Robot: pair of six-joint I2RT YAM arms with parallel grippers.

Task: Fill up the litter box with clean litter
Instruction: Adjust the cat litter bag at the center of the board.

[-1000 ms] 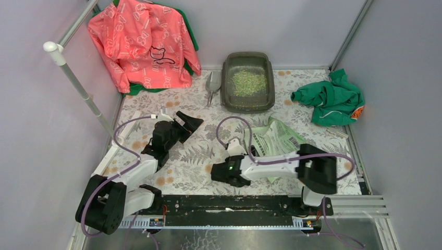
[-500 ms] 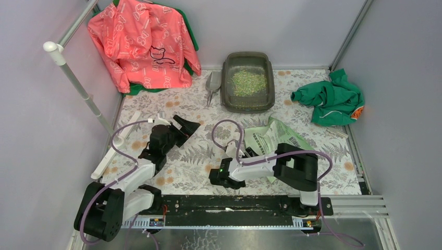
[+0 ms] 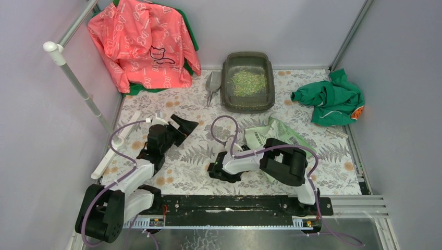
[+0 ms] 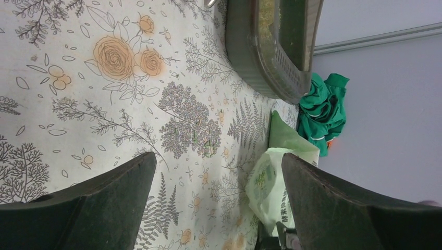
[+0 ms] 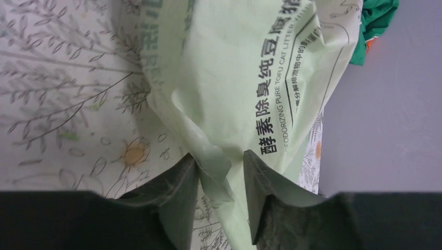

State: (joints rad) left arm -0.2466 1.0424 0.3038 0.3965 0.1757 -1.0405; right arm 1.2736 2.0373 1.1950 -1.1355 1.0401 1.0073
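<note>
The dark grey-olive litter box (image 3: 225, 83) stands at the back of the table, with a speckled heap of clean litter (image 3: 248, 82) inside; its rim (image 4: 260, 67) also shows in the left wrist view. A light green printed bag (image 3: 276, 136) lies flat in front of it. My right gripper (image 5: 220, 155) straddles a folded corner of that bag (image 5: 245, 67). Its jaws stand narrowed with a gap, and the fold touches one finger. In the top view its own arm hides it. My left gripper (image 3: 186, 122) hovers open over the floral cloth, empty (image 4: 219, 156).
A small grey scoop (image 3: 212, 86) lies left of the box. A green garment (image 3: 329, 101) is bunched at the right. A pink jacket (image 3: 143, 44) hangs back left beside a white pole (image 3: 78, 83). Walls close in on three sides.
The right arm has folded in, its elbow drifting left, and its jaws have narrowed round the bag's corner. The left gripper has shifted slightly left and stayed open.
</note>
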